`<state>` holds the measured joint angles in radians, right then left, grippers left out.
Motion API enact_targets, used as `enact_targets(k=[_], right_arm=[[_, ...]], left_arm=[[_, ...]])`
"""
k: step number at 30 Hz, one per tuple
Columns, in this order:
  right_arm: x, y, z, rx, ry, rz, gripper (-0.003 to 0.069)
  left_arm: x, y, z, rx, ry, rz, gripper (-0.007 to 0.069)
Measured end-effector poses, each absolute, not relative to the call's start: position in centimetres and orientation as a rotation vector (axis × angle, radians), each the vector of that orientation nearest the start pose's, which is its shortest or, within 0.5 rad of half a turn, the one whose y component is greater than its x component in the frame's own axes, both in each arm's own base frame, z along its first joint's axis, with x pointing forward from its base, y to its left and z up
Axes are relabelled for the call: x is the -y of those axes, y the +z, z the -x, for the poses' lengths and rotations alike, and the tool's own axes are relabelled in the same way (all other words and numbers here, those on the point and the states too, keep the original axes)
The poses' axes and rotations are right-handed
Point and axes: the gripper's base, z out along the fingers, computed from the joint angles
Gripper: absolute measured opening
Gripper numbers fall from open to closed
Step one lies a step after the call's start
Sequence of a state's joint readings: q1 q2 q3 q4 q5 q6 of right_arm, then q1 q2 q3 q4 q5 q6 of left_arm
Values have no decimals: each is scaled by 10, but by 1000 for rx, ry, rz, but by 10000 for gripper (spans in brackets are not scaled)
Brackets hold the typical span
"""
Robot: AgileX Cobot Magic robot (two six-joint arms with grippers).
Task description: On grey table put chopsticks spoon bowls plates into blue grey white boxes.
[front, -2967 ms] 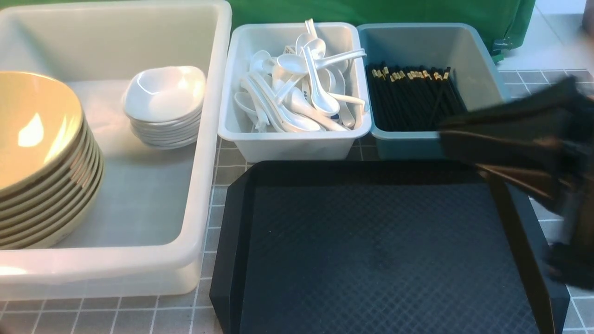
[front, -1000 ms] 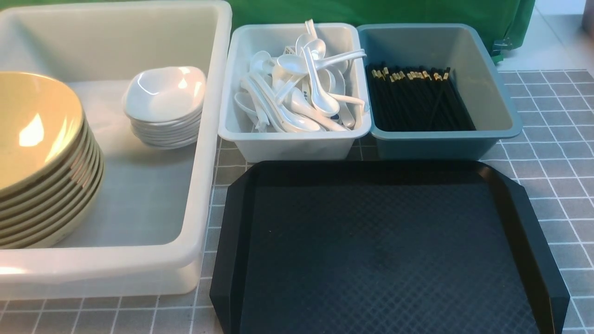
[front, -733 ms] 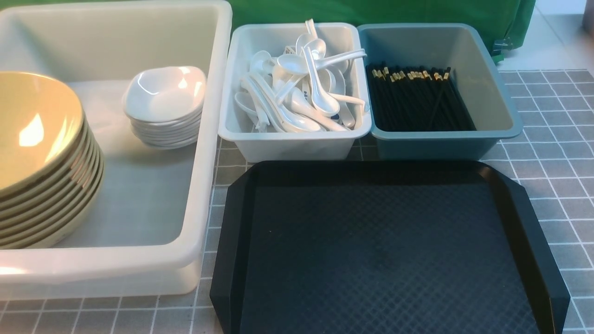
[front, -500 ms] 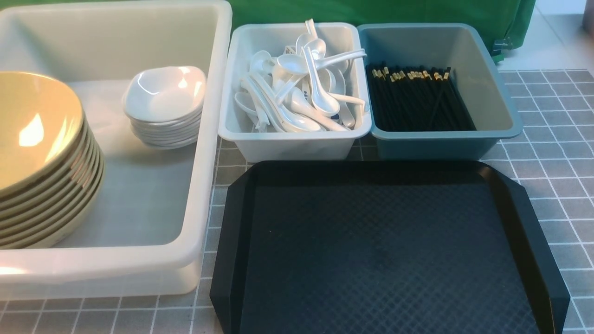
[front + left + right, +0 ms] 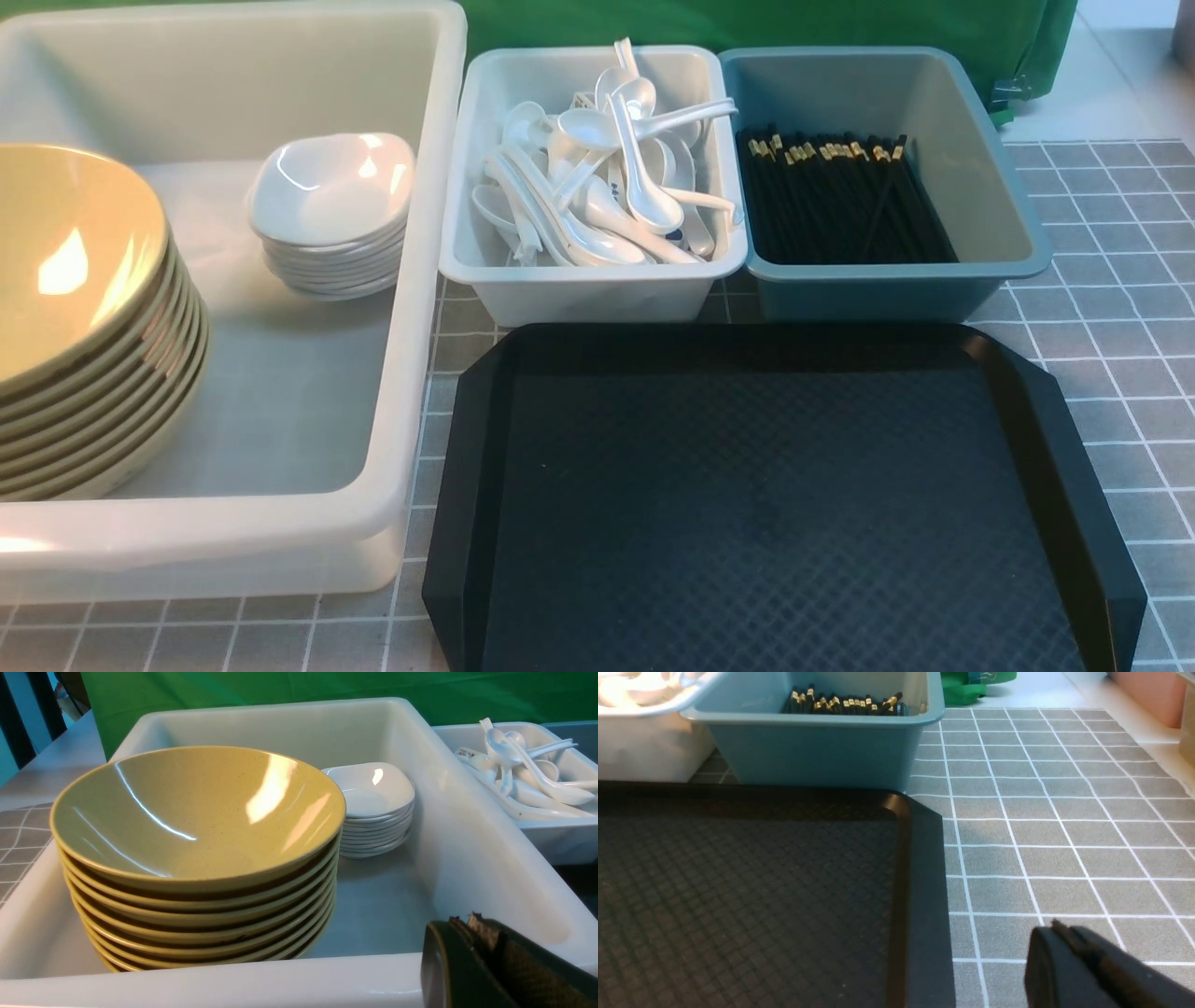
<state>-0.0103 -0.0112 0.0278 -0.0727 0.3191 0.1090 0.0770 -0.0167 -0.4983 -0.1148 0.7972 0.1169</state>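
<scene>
A stack of yellow-green bowls [image 5: 75,308] [image 5: 196,812] and a stack of small white plates [image 5: 331,201] [image 5: 371,793] sit in the large white box [image 5: 411,308] [image 5: 467,826]. Several white spoons [image 5: 607,187] [image 5: 518,770] fill the grey-white box [image 5: 597,289]. Black chopsticks [image 5: 840,196] [image 5: 845,702] lie in the blue box [image 5: 878,289] [image 5: 817,751]. Neither arm shows in the front view. My left gripper [image 5: 462,924] is shut and empty, at the white box's near rim. My right gripper [image 5: 1057,928] is shut and empty over the grey table [image 5: 1041,826], right of the tray.
A black textured tray [image 5: 775,504] [image 5: 738,882] lies in front of the two small boxes, with nothing on it. Green cloth [image 5: 747,23] hangs behind the boxes. The grey checked cloth [image 5: 1102,280] runs to the right of the tray.
A moment ago my right arm was in the front view over the tray's right side; it has withdrawn out of that view. Over the last second nothing on the table has moved.
</scene>
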Motion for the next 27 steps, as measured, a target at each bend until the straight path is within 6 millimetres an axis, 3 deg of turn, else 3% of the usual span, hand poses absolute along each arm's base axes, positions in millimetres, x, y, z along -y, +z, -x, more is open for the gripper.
enact_targets(k=[8,12,15,16,17,19,24,27], right_arm=[[3,176,-54,-1817,1,-62,34],[3,176,-54,-1817,1,-62,34],[3,176,-54,-1817,1,-62,34],[3,176,-54,-1817,1,-62,34],[3,176,-54,-1817,1,-62,34],[3,176,-54,-1817,1,-62,37],[3,176,-54,-1817,1,-62,38],[3,176,-54,-1817,1,-62,41]], left_arm=[[8,300,-3,-1732,1,-28,-11],[5,293,-16,-1626,13,-3,-11],[1,275,-32,-1544,67,15,-11],[-3,258,-42,-1477,110,20,-11],[-3,258,-42,-1454,114,23,-11],[-5,231,-51,-1418,128,22,-11],[-3,208,-56,-1469,93,6,-11],[-2,195,-56,-1604,65,-10,-11]])
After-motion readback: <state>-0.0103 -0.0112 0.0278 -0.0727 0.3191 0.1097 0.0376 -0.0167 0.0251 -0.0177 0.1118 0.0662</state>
